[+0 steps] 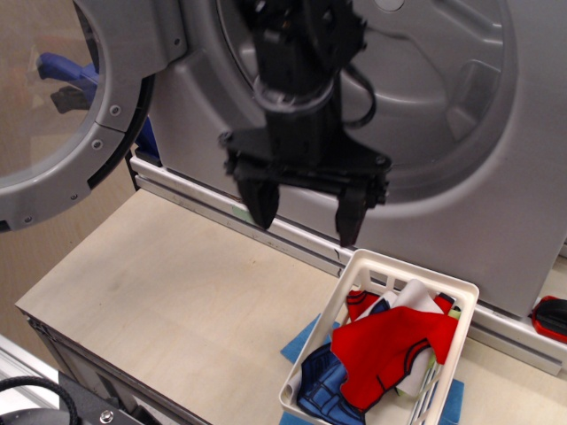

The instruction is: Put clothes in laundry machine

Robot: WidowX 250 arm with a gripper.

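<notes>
The clothes lie piled in a white slatted basket (350,266) at the lower right: a red piece with dark trim (390,350) on top, a blue denim piece (321,385) at the front, a light green edge (454,312) at the right. My gripper (306,221) is open and empty, fingers pointing down, hanging above the table just left of the basket's far corner. The grey laundry machine (496,204) stands behind, its round drum mouth (425,71) open and its glass door (62,168) swung out to the left.
A flat blue mat (299,341) lies under the basket. The pale wooden table (177,292) stretches left of the basket. A red and black object (551,317) sits at the far right edge. A blue object (62,69) shows through the door glass.
</notes>
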